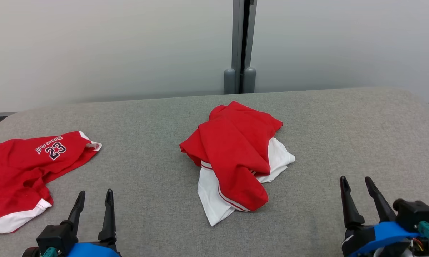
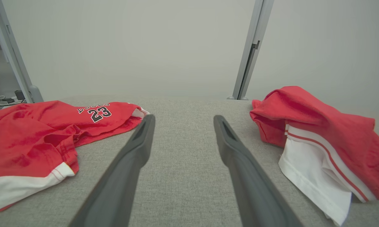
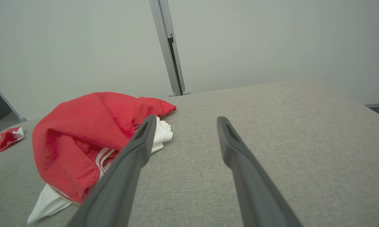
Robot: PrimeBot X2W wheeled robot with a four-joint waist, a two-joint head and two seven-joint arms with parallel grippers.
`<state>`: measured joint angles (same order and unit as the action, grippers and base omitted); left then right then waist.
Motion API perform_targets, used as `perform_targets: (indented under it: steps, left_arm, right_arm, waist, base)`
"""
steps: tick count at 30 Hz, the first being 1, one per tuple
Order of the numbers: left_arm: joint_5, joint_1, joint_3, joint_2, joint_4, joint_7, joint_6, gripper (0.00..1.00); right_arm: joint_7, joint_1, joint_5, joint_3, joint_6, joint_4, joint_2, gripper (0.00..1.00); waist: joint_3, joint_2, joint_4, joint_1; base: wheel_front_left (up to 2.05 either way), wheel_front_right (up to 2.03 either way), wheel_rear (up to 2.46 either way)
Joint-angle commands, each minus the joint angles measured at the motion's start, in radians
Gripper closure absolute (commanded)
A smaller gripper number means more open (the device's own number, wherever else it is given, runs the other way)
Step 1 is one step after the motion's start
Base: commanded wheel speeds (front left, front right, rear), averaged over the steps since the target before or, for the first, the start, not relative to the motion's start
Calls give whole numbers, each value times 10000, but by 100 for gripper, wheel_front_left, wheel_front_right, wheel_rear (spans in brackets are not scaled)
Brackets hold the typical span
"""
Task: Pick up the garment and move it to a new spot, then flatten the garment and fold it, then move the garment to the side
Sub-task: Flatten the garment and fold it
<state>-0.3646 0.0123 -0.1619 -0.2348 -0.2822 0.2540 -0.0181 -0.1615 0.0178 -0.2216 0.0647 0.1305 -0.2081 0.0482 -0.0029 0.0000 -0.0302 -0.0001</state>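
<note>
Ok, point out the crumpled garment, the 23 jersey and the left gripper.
crumpled garment [image 1: 232,150], head view, red top fold.
23 jersey [image 1: 19,171], head view, red cloth below the number.
left gripper [image 1: 95,192], head view, midway between its fingertips.

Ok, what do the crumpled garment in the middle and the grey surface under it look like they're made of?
Garment: soft knit cloth, maybe cotton or polyester jersey; matte red with white panels, slumping in loose folds. Surface: matte grey woven upholstery fabric, probably padded; a fine weave shows in the wrist views, and its far corners are rounded.
</note>
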Motion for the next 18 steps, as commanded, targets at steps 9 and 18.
perform_targets:
  steps: [9,18]
  left_arm:
    - [68,-625,-229,31,427,-54,29,0]
    - [235,-1485,-662,197,575,-128,-153,0]
  right_arm:
    - [2957,2257,-181,-203,3,-980,44,0]
    - [3785,4834,586,180,3,-4222,41,0]
  waist:
    - [823,0,265,1]
    - [1841,0,1083,1]
  base:
    - [0,0,0]
    - [0,0,0]
